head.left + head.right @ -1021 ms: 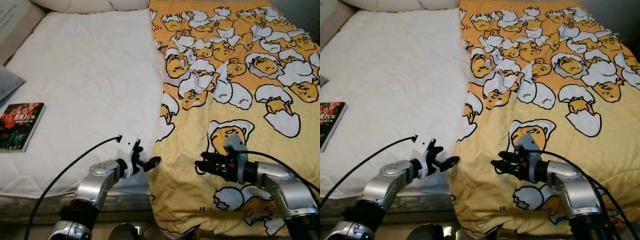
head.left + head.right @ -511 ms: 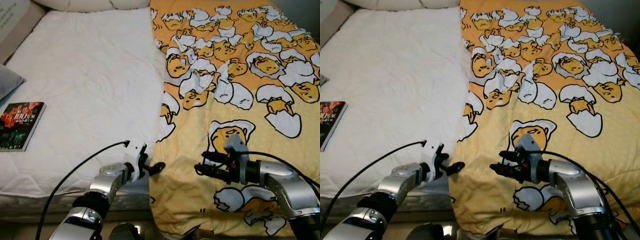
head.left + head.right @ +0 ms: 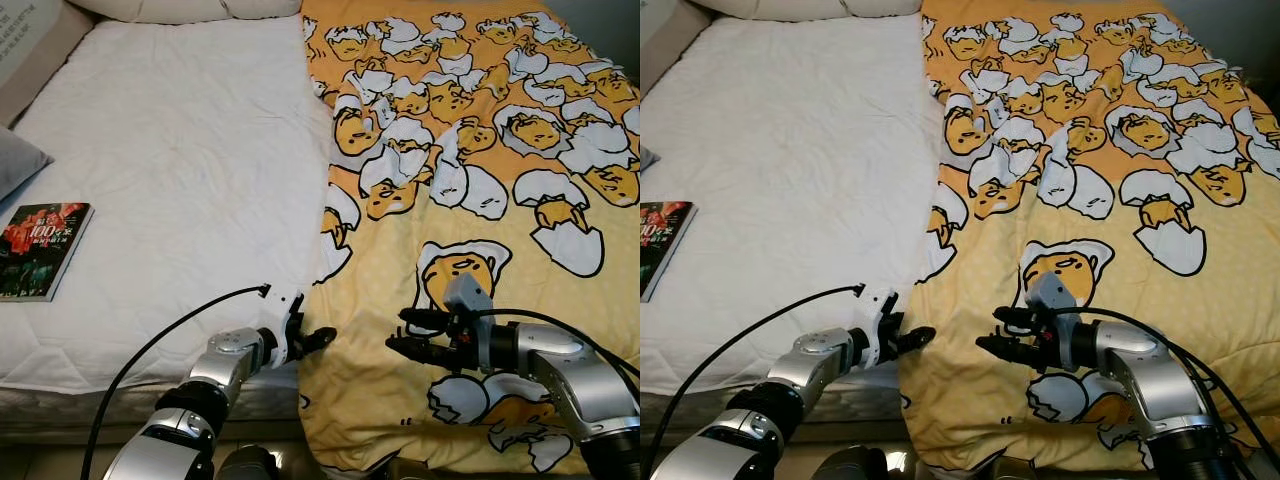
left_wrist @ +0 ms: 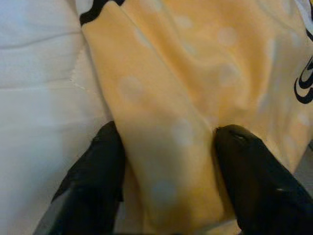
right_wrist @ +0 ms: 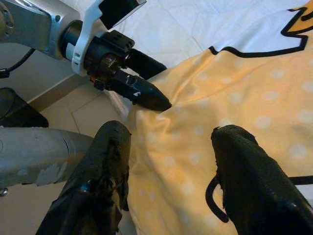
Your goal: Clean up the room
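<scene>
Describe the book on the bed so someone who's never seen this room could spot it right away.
Start at the white mattress beside the yellow egg-print blanket. On its far left edge, away from the blanket, lies the book, flat, with a dark cover showing red and white lettering, the one dark thing on the white.

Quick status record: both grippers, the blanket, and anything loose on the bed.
left gripper: open, fingers straddling the edge fold of the yellow egg-print blanket
right gripper: open, over the blanket near the bed's foot
blanket: covers the right half of the white quilted mattress
loose item: dark paperback book at the mattress's left edge
</scene>
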You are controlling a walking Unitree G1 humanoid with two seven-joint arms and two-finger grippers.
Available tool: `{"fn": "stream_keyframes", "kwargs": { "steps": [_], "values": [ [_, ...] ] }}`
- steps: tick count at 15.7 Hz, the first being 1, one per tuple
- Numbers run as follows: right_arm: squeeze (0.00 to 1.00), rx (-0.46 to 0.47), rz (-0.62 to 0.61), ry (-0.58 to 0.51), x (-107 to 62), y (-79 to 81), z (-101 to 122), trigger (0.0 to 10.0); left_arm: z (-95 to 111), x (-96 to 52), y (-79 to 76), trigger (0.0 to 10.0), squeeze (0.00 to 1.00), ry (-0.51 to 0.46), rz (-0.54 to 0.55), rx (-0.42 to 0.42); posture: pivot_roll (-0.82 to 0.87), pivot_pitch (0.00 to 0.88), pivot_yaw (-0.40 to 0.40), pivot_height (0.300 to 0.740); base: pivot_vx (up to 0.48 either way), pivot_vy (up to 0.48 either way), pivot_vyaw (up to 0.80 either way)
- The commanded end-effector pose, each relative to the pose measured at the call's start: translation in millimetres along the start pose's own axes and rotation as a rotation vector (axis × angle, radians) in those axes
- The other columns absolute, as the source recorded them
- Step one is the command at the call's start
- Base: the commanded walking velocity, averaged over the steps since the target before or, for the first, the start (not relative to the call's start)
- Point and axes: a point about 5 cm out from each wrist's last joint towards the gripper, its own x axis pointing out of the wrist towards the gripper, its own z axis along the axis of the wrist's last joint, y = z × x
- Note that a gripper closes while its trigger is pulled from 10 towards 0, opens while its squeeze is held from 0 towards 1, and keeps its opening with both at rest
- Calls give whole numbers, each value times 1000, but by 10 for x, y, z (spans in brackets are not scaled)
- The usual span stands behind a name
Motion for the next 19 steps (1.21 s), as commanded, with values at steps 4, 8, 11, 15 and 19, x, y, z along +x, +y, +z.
{"fn": "stream_keyframes", "kwargs": {
  "steps": [4, 8, 11, 15, 19],
  "values": [
    [0, -44, 24, 6, 2, 26, 15, 10000, 40, 22, -31, 0, 0, -14, -41, 27, 4, 111, 15, 740, 0, 0, 0],
    [0, -49, 16, 12, 12, 8, 8, 10000, 52, 34, -51, 0, 0, -16, -65, 31, 4, 109, 14, 740, 0, 0, 0],
    [0, -55, 14, 15, 14, -1, 4, 10000, 50, 28, -44, 0, 0, -15, -68, 28, 5, 109, 14, 740, 0, 0, 0],
    [0, -61, 15, 17, 23, -16, 8, 10000, 37, -3, -20, 0, 0, -5, -85, 31, 9, 108, 11, 740, 0, 0, 0],
    [0, -61, -75, -13, 14, -76, 21, 10000, -126, -155, 39, 0, 0, 41, -94, 59, 27, 120, 11, 740, 0, 0, 0]
  ]
}}
